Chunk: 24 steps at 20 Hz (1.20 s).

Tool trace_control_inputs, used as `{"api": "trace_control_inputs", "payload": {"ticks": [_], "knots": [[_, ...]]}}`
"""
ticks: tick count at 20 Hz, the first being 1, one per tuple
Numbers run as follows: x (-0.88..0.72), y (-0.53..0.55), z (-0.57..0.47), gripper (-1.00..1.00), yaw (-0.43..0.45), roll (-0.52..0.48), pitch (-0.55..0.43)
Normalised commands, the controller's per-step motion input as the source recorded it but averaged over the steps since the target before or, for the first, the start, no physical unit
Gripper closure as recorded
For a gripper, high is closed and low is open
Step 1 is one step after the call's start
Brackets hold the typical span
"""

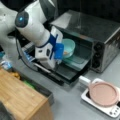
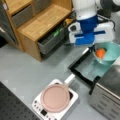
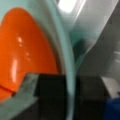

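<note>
Rim pinched between dark fingers (image 3: pixel 50 90) fills the wrist view: the hand (image 2: pixel 96 48) grips the teal bowl (image 2: pixel 110 53) by its thin wall, one finger inside and one outside. An orange ball (image 2: pixel 101 53), smooth and glossy, sits loose in the bowl and would likely roll if it tilts. The bowl looks like light, stiff plastic, slick at the lip, so the rim near the hand seems the only sound place to hold, kept level. In both front views the bowl is held up at the mouth of the oven (image 1: pixel 100 42), over its lowered glass door (image 1: pixel 72 70). Beyond, on the grey bench (image 2: pixel 22 70), a white hob (image 2: pixel 57 102) carries a pink pan (image 1: pixel 103 93), and a wooden shelf unit (image 2: pixel 42 22) with grey drawers stands farther off.
</note>
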Motion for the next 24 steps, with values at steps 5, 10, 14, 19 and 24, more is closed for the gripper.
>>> {"api": "trace_control_inputs", "payload": {"ticks": [5,10,14,19,24], "knots": [[0.15,-0.16,0.16,1.0,0.036,-0.133,0.091],[0.2,-0.21,0.15,1.0,-0.002,-0.188,0.081],[0.25,-0.27,0.17,1.0,-0.004,-0.209,0.095],[0.25,-0.21,0.18,1.0,0.019,-0.184,0.12],[0.24,-0.14,0.16,1.0,0.035,-0.171,0.134]]}}
